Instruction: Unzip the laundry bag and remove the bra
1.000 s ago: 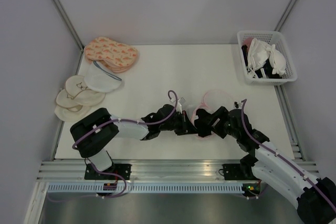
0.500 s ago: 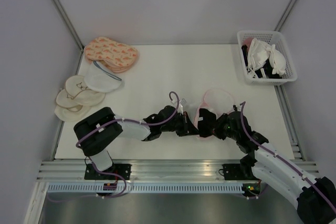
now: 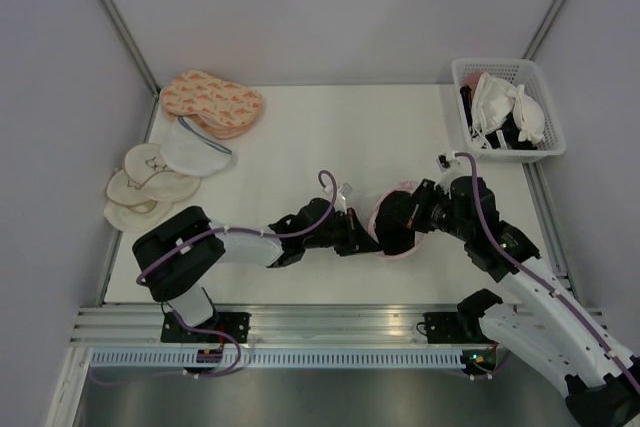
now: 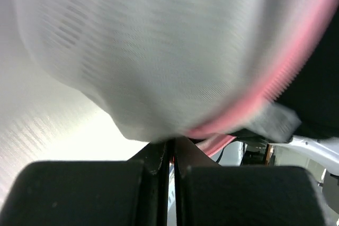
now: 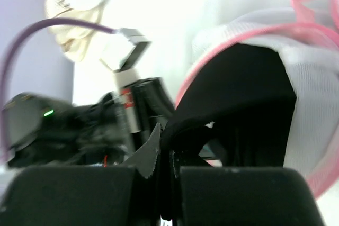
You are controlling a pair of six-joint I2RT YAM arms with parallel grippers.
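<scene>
Meeting low over the near edge of the white table [image 3: 330,137], a little right of its middle, two black robot arms work on a small, round, white mesh laundry bag [image 5: 312,104] with a pink zip rim. The bag lies between the two grippers, well apart from the white plastic basket [image 3: 545,147] at the table's far right corner.

The left gripper [image 4: 170,149] has its jaws pressed together on a fold of the white mesh just under the pink rim, anchoring the bag. The bag's mouth gapes, so the unzipping looks done. Inside the opening sits the soft black bra [image 5: 238,93], mostly within the mesh. The right gripper [image 5: 165,152] has risen above the mouth, its jaws narrowed right down, and appears to pinch the bra's near edge.

The step in hand looks like the removal. Next, the right arm probably needs to keep drawing the bra up and away from the opening while the left keeps the mesh pinned. A strap could catch on the zip rim and drag the bag along.
</scene>
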